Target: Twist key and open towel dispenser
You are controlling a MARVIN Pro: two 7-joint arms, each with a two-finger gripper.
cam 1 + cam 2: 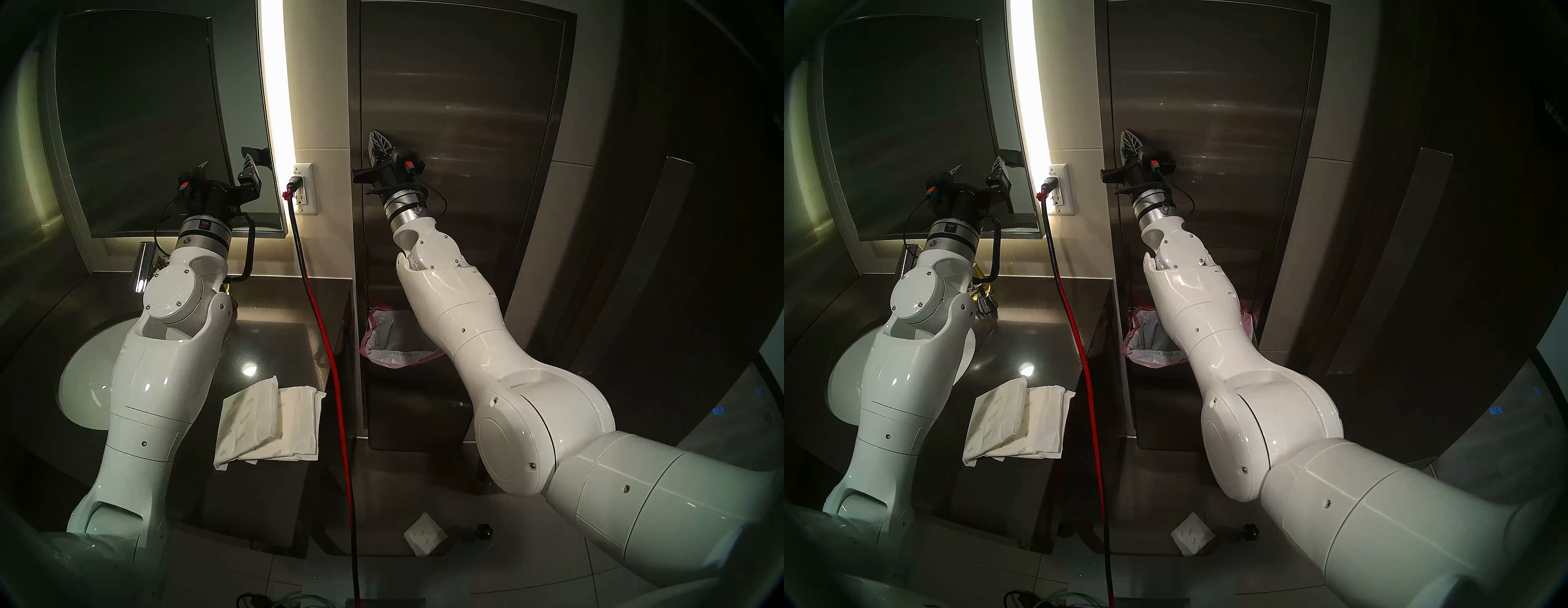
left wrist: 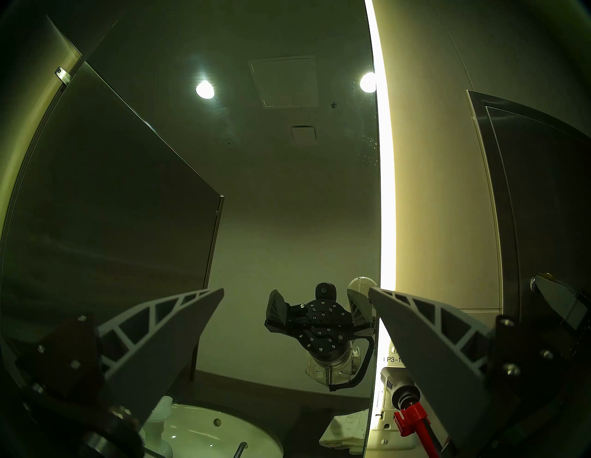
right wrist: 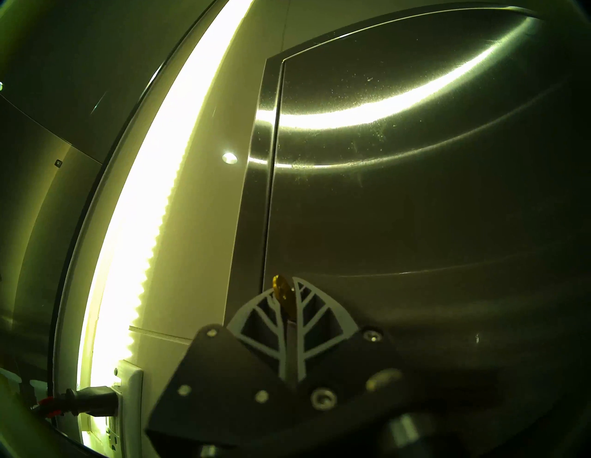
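Note:
The towel dispenser (image 1: 466,106) is a tall brushed-steel wall cabinet, and its door lies flush in its frame. It also shows in the right wrist view (image 3: 415,224). My right gripper (image 1: 377,142) is raised against the door's left edge. In the right wrist view my right gripper (image 3: 287,289) is shut on the key (image 3: 283,292), whose amber round head stands edge-on between the fingertips. The shank and the lock are hidden behind the fingers. My left gripper (image 1: 229,170) is open and empty in front of the mirror; it also shows in the left wrist view (image 2: 295,289).
A dark-framed mirror (image 1: 140,127) with a bright light strip hangs at the left. A red-and-black cable (image 1: 335,382) runs down from the wall outlet (image 1: 304,189). Folded paper towels (image 1: 263,420) lie on the counter beside the sink (image 1: 85,382). A waste bin (image 1: 390,344) stands below the dispenser. A black knob (image 1: 483,530) lies on the floor.

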